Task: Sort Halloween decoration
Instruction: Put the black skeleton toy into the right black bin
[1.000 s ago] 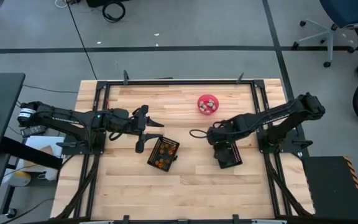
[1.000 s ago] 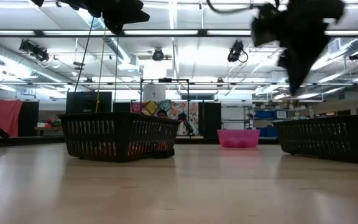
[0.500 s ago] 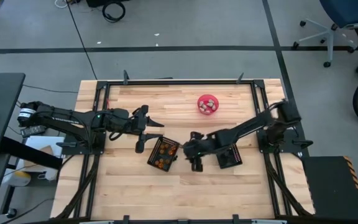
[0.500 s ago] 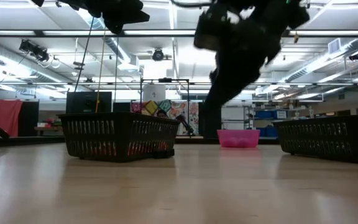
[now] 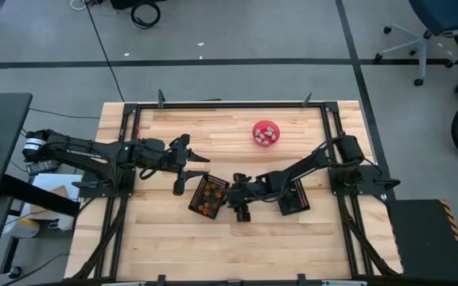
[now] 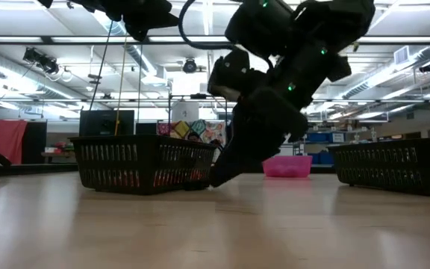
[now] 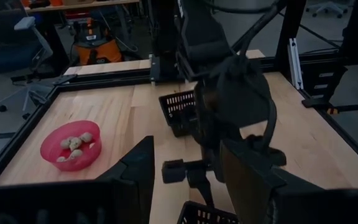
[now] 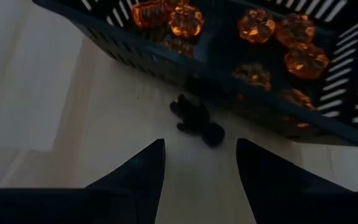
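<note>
A black mesh basket (image 5: 209,197) left of the table's middle holds orange roundish pieces (image 8: 272,37). One small black piece (image 8: 196,121) lies on the wood against that basket's outer wall. My right gripper (image 8: 201,146) is open and low beside the basket (image 6: 144,163). The black piece lies just ahead of its fingertips, untouched. In the low view my right gripper (image 6: 219,178) reaches down almost to the table. My left gripper (image 5: 188,171) hovers open, left of the basket. The pink bowl (image 5: 265,133) holds pale grey-white pieces (image 7: 73,144).
A second black mesh basket (image 5: 295,199) sits right of the table's middle, partly under my right arm. The pink bowl (image 6: 287,166) stands toward the far edge. A black metal frame (image 5: 213,104) borders the table. Bare wood lies along the near edge.
My right gripper has swung from above the right basket toward the table's left and dropped down to the table beside the left basket. Its arm has stretched out across the middle.
</note>
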Tool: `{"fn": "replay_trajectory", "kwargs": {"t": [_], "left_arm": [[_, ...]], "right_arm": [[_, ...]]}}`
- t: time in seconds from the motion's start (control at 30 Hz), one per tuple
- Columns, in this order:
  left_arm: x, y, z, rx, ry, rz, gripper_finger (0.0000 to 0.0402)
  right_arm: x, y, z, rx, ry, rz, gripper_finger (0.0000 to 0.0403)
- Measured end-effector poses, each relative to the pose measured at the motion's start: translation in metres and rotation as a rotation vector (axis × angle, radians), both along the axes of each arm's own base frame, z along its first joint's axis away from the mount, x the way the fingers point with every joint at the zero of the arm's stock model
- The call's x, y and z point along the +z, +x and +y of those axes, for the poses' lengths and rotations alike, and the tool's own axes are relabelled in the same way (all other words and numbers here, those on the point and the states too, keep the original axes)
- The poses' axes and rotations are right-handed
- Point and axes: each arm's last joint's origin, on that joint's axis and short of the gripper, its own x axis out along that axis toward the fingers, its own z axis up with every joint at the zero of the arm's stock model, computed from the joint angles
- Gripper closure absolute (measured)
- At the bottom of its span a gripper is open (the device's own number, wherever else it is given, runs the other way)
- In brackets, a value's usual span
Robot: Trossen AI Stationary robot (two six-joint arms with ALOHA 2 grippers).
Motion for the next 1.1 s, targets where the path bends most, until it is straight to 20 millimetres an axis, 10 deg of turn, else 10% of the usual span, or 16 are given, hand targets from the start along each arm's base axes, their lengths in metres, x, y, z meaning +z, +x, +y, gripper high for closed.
{"fn": "replay_trajectory", "kwargs": {"t": [0.37, 0.8, 1.1], "left_arm": [[0.0, 0.0, 0.0, 0.0, 0.0, 0.005, 0.0246], [-0.001, 0.0, 0.0, 0.0, 0.0, 0.008, 0.0246], [-0.001, 0.0, 0.0, -0.001, 0.0, 0.008, 0.0246]], "right_arm": [[-0.013, 0.009, 0.002, 0.011, -0.009, -0.068, 0.0208], [-0.017, 0.008, 0.002, -0.018, 0.015, -0.037, 0.0345], [-0.003, -0.003, -0.001, -0.021, -0.008, 0.045, 0.036]]}}
